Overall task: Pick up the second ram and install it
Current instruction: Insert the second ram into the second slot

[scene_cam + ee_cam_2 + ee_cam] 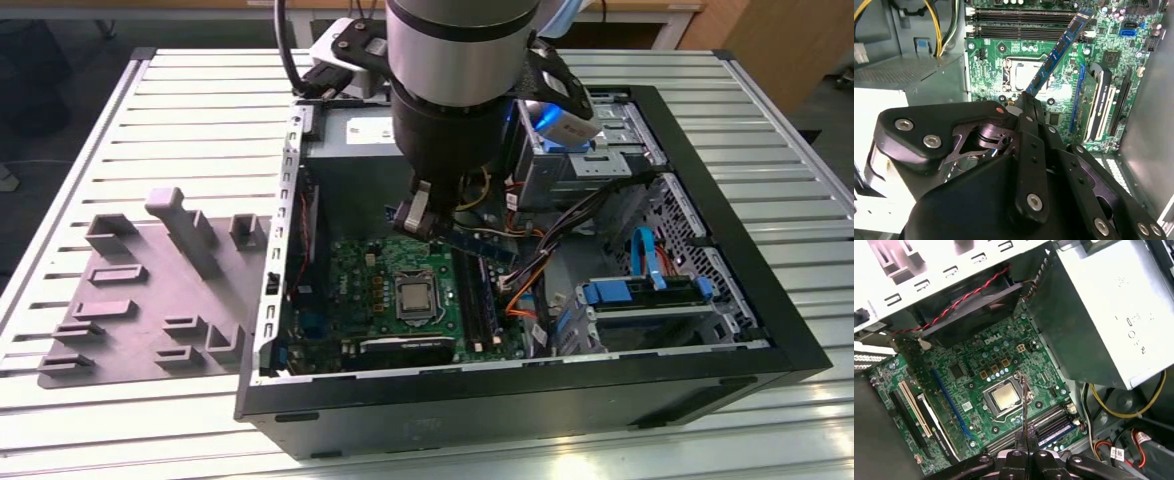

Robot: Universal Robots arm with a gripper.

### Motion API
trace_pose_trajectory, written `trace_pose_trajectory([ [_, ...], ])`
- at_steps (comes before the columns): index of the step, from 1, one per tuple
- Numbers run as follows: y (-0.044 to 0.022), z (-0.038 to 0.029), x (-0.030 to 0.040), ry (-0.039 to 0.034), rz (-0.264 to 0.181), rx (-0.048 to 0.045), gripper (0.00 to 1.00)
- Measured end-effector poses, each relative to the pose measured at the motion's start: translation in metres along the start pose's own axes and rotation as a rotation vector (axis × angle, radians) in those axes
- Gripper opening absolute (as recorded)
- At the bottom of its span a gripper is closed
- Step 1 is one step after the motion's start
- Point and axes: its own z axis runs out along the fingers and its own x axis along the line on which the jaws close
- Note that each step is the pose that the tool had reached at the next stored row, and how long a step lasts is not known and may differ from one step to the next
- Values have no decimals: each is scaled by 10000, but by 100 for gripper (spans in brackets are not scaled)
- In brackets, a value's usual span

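Observation:
The second ram [481,246] is a thin blue-black stick, and my gripper [430,226] is shut on one end of it. It hangs tilted inside the open computer case, above the green motherboard [360,290]. In the second wrist view the ram [1059,50] slants away from the gripper [1026,102] over the processor socket toward the long black memory slots [1019,22]. In the first wrist view the ram [1025,405] shows edge-on, rising from the gripper [1027,452], with the memory slots [1046,426] just beside it. The stick is clear of the slots.
A grey plastic tray [147,300] with raised blocks lies on the slatted table at the exterior view's left. Inside the case are the processor socket [416,298], a silver power supply [1104,315], bundled cables [534,255] and a drive bay with blue clips [641,292].

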Motion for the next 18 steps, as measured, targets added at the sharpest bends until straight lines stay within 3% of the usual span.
trace_pose_trajectory([
  [18,0,4,0,-55,1681,188,12],
])
